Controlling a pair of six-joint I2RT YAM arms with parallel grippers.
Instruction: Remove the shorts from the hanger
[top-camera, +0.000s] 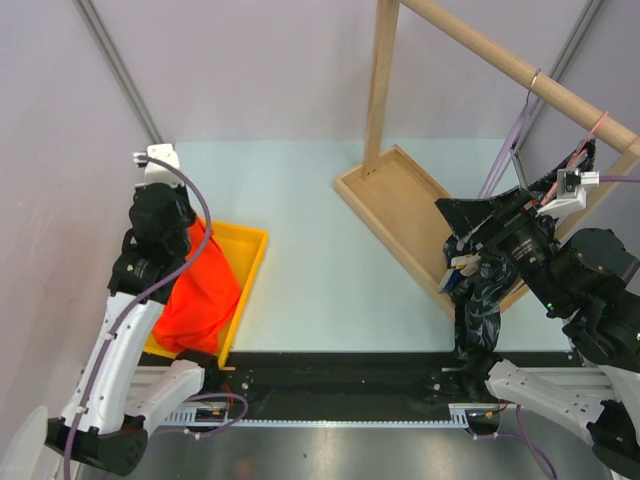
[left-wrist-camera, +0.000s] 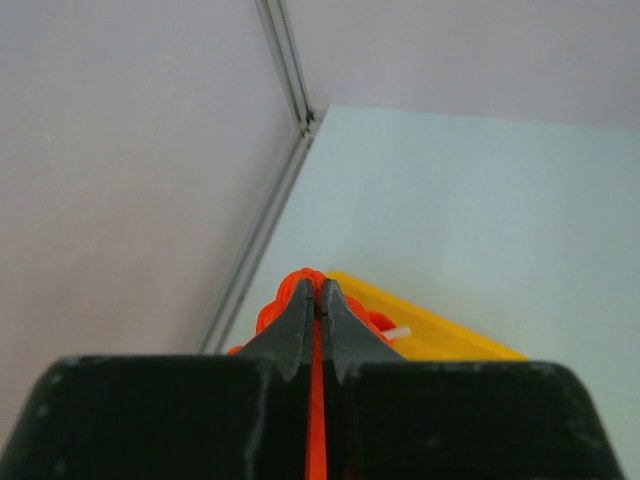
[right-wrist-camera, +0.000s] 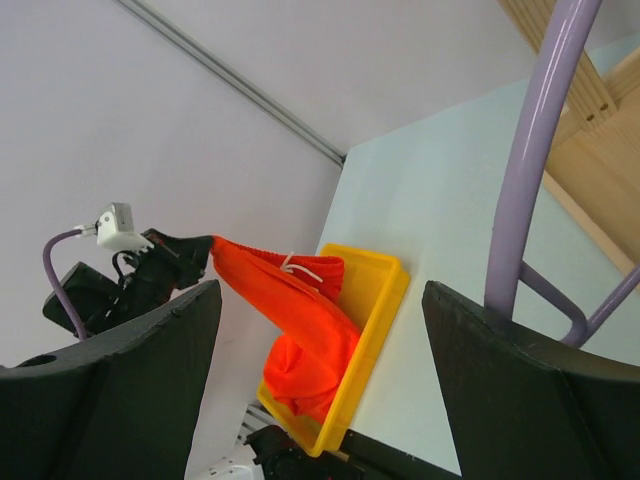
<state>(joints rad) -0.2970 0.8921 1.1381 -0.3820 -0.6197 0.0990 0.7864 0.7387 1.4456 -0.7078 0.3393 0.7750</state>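
Left pincer (left-wrist-camera: 318, 300): clamped tight on a fold of the orange shorts (right-wrist-camera: 300, 330). In the left wrist view we see a thin line of orange fabric pinched between the two jaws and bunched above their tips.

Orange shorts: the gripped end is lifted off to the left. The rest slopes down into the yellow tray (top-camera: 252, 262) and piles up there. The white drawstring (right-wrist-camera: 300, 268) shows near the raised end. The tray sits on the left part of the tabletop (top-camera: 300, 200), by the left arm.

Right pincer (right-wrist-camera: 320, 300): jaws spread wide, with nothing between them. The purple hanger (right-wrist-camera: 530, 170) runs up just beside the right-hand finger (right-wrist-camera: 530, 400); we cannot tell whether they touch.

Dark shorts (top-camera: 478, 310): they hang down beside the right wrist, at the near right of the tabletop, and their lower end reaches the black strip at the near edge. Their upper end shows above the arm, just under the rod, but we cannot tell how they hang.

Rack: the wooden rod (top-camera: 500, 60) crosses the upper right, and the hanger's hook is looped over it. The wooden base tray (top-camera: 395, 200) lies on the tabletop below.
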